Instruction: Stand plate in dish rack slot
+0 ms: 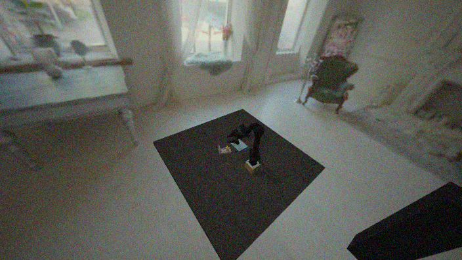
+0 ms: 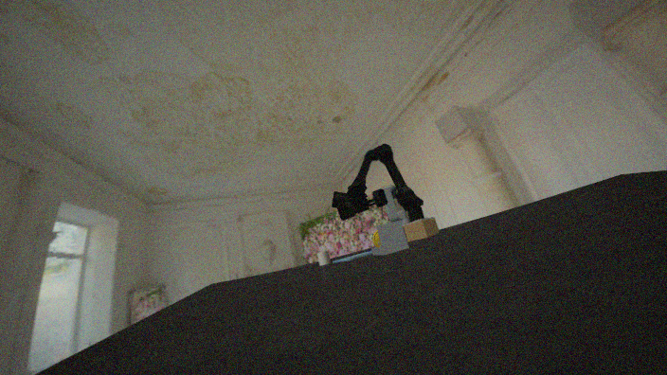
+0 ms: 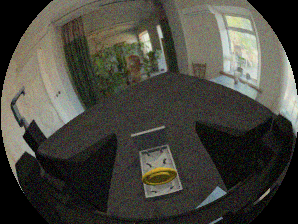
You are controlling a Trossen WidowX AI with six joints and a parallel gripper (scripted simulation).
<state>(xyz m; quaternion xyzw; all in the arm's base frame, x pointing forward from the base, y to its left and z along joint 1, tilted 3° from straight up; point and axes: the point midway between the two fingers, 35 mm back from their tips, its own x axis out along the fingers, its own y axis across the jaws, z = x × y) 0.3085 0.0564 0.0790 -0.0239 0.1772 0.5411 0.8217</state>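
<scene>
The yellow plate stands on edge across the white dish rack, toward its near end in the wrist view. It shows there as a narrow oval, upright or leaning slightly. Its lower edge and exact slot are too small to make out. My gripper is open and empty, raised above the rack and apart from the plate.
A grey upright panel stands at the rack's far end in the wrist view and partly hides the plate in the exterior view. A light blue flat sheet lies beside the rack. A small white cylinder stands near the sheet.
</scene>
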